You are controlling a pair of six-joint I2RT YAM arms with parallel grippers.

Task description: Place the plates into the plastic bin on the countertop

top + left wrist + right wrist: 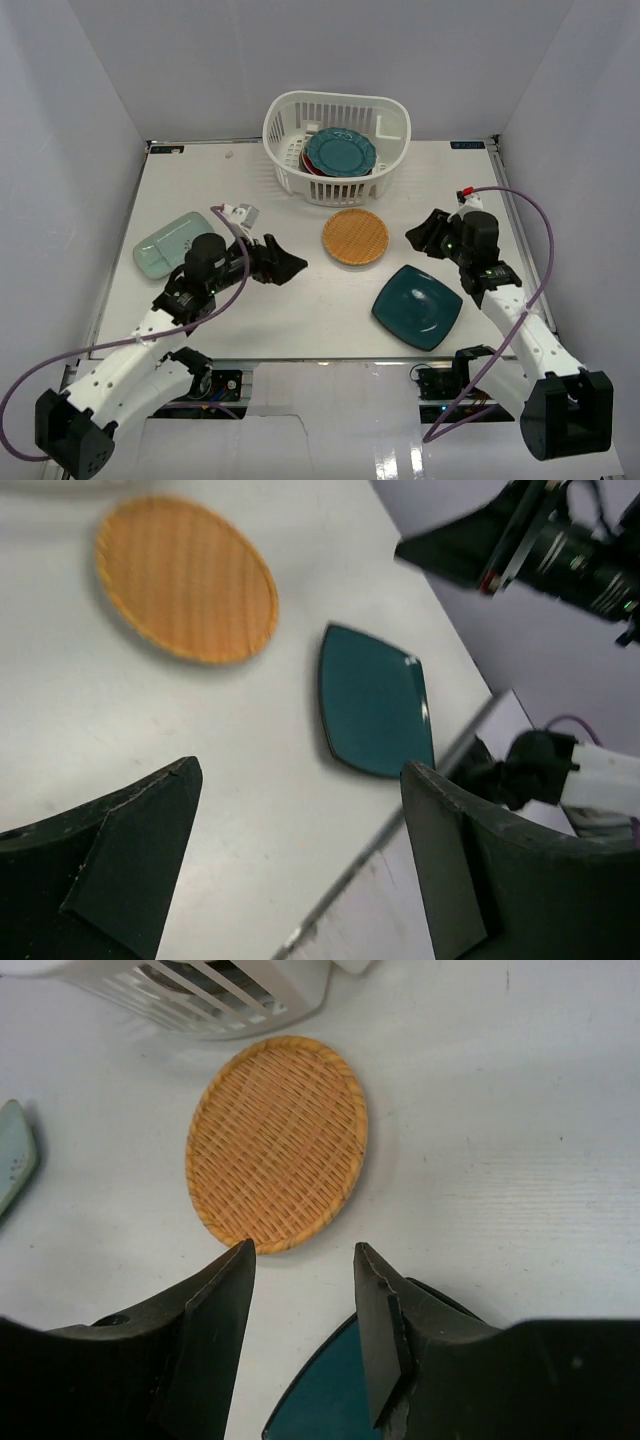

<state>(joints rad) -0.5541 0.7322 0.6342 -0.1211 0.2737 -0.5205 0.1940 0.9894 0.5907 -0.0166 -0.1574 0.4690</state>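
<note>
The white plastic bin (290, 165) stands at the back centre of the countertop (300, 310) and holds several plates, the teal scalloped plate (340, 151) on top. The orange woven plate (355, 237) lies in front of it and also shows in both wrist views (185, 577) (277, 1142). The dark teal square plate (417, 306) lies front right (375, 700) (325, 1400). The pale green oblong plate (178, 243) lies at the left (12, 1155). My left gripper (292, 266) is open and empty, left of the orange plate. My right gripper (420, 233) is open and empty, right of it.
Pale grey walls close in the countertop on the left, back and right. A small white clip-like mount sits on my left gripper. Purple cables (530, 260) loop from both arms over the front edge.
</note>
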